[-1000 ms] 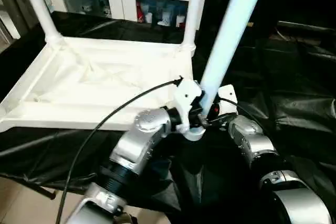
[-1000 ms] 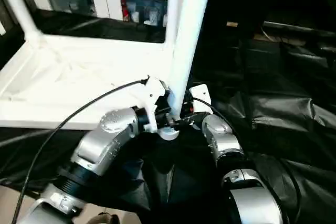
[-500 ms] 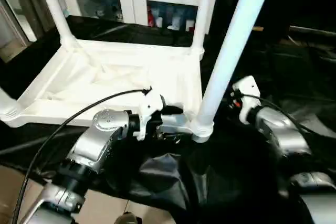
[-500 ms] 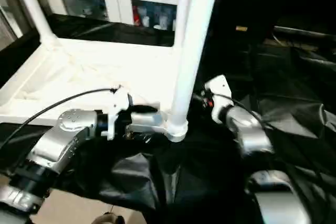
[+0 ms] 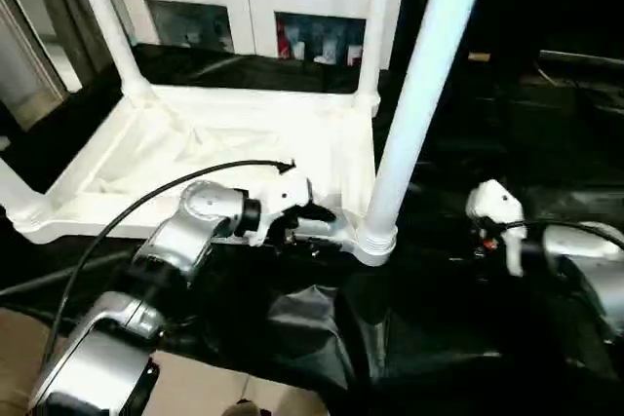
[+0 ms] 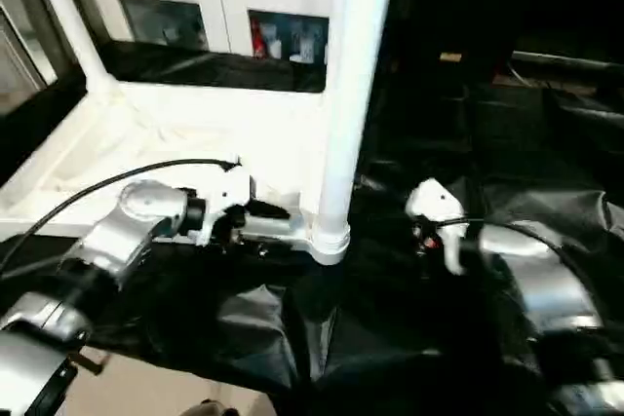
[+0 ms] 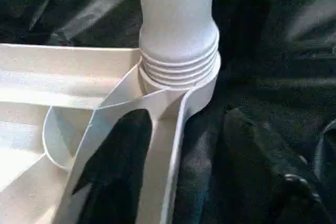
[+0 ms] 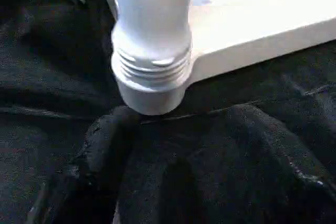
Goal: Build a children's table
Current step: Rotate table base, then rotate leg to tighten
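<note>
The children's table lies upside down, its white rimmed top point(image 5: 234, 143) on the black cloth. A white leg point(image 5: 414, 94) stands upright in the near right corner socket point(image 5: 375, 239), its ribbed collar point(image 7: 178, 72) seated in the lobe. Two more legs point(image 5: 375, 26) point(image 5: 102, 17) rise from the far corners. My left gripper point(image 5: 310, 221) is at the near rim beside that socket, one black finger point(image 7: 118, 166) lying along the rim wall. My right gripper point(image 8: 184, 121) is open to the right of the socket, both fingers point(image 8: 105, 145) above the cloth.
The black-draped work table point(image 5: 487, 338) has crumpled folds in front of the socket. A white glass-door cabinet point(image 5: 244, 17) stands behind. A black cable point(image 5: 146, 202) arcs over my left forearm. The floor point(image 5: 29, 348) shows at the near left.
My right gripper has let go of the near right leg and drawn back to the right. The leg now stands in its socket. My left gripper stays at the near rim.
</note>
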Robot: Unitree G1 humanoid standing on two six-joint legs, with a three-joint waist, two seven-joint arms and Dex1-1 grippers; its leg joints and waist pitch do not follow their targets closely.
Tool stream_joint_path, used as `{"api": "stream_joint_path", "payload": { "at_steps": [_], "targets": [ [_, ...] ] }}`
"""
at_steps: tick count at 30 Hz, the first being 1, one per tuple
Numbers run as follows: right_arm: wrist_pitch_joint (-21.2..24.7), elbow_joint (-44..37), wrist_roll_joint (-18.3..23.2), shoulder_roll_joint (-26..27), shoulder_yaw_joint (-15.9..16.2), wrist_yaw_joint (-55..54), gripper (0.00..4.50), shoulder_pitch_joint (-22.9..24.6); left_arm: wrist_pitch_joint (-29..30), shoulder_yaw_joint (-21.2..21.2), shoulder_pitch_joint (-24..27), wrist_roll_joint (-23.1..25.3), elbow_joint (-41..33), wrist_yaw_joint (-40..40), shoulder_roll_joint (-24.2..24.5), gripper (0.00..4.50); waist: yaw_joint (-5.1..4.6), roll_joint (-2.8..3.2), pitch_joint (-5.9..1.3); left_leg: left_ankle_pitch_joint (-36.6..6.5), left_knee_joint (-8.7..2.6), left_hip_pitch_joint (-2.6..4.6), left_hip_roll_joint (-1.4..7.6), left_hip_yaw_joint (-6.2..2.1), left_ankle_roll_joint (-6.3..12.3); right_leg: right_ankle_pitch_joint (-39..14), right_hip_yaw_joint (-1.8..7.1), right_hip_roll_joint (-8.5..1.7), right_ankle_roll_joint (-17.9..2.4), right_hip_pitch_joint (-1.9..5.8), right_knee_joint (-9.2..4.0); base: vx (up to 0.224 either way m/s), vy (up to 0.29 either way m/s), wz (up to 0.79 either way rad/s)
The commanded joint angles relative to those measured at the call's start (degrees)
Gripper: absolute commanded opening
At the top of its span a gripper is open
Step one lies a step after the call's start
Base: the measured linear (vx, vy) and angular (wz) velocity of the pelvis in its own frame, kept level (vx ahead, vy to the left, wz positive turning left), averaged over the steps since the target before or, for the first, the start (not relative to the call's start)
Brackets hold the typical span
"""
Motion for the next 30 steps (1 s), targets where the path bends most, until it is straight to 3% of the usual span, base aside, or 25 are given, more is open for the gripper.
{"api": "stream_joint_path", "payload": {
  "at_steps": [1, 9, 11, 14, 16, 21, 23, 26, 30],
  "targets": [
    [1.39, -2.31, 0.55, -0.71, -0.32, 0.35, 3.22, 0.6, -1.73, -0.86, -1.44, 2.03, 3.06, -0.4, 0.06, 2.24, 0.24, -0.72, -4.38, -13.44, -3.37, 0.82, 0.2, -0.31, 2.93, -10.23, 1.25, -1.82, -13.58, 3.28, -4.8, 0.0, 0.0, 0.0],
    [2.52, -4.7, -0.03, -0.86, 0.58, -0.42, 3.22, 1.83, -3.8, -1.54, -3.46, 4.98, 10.1, -0.14, 0.01, 1.79, 0.35, -0.39, -4.76, -12.8, -3.43, 0.72, 0.31, -0.59, 2.76, -8.99, 1.13, -1.9, -13.72, 3.23, -4.63, 0.0, 0.0, 0.0],
    [2.84, -5.06, -0.05, -0.9, 0.99, -0.53, 3.22, 1.76, -4.85, -1.64, -4.13, 5.88, 12.32, 1.16, -0.25, 1.58, 0.36, -0.68, -4.72, -12.91, -3.4, 0.69, 0.19, -0.58, 2.82, -8.87, 1.09, -1.86, -13.72, 3.3, -4.64, 0.0, 0.0, 0.0],
    [2.96, -5.11, -0.22, -0.83, 1.33, -0.52, 3.22, 1.34, -6.43, -1.21, -5.31, 7.13, 15.22, 3.03, -0.93, 1.45, 0.31, -0.65, -4.67, -13.07, -3.42, 0.67, 0.17, -0.56, 2.84, -9.72, 1.08, -1.9, -13.39, 3.25, -4.82, 0.0, 0.0, 0.0],
    [2.92, -5.07, -0.31, -0.79, 1.41, -0.52, 3.22, 1.22, -6.62, -0.99, -5.54, 7.23, 15.77, 3.09, -1.14, 1.12, 0.4, -0.95, -4.7, -12.7, -3.44, 0.58, 0.2, -0.58, 2.82, -9.61, 1.11, -2.05, -13.37, 3.4, -4.78, 0.0, 0.0, 0.0],
    [2.83, -5.14, -0.51, -0.61, 1.7, -0.65, 3.22, 1.32, -7.03, -0.85, -5.99, 7.38, 17.37, 2.12, -1.44, 0.82, 0.47, -0.68, -4.58, -13.09, -3.49, 0.58, 0.2, -0.57, 2.92, -10.72, 1.1, -2.07, -13.27, 3.24, -4.92, 0.0, 0.0, 0.0],
    [2.66, -4.99, -0.71, -0.56, 1.88, -0.74, 3.22, 1.34, -7.32, -0.86, -6.09, 7.63, 17.85, 1.89, -1.46, 0.5, 0.45, -0.6, -4.53, -13.68, -3.59, 0.6, 0.2, -0.61, 2.68, -11.66, 1.08, -2.07, -12.99, 3.22, -5.04, 0.0, 0.0, 0.0],
    [2.64, -5.15, -0.64, -0.4, 2.09, -1.07, 3.22, 1.56, -7.31, -0.6, -6.54, 8.1, 19.11, 1.47, -1.54, 0.39, 0.35, -0.98, -4.57, -13.32, -3.63, 0.53, 0.22, -0.65, 2.7, -10.95, 1.1, -2.04, -13.02, 3.29, -4.96, 0.0, 0.0, 0.0],
    [2.49, -5.04, -0.67, -0.1, 2.31, -1.38, 3.22, 1.59, -6.63, -0.49, -6.42, 8.33, 19.18, 1.84, -1.34, 0.16, 0.3, -0.94, -4.68, -11.8, -3.49, 0.4, 0.21, -0.62, 3.37, -8.73, 1.07, -2.13, -13.72, 3.38, -4.69, 0.0, 0.0, 0.0]
  ]
}}
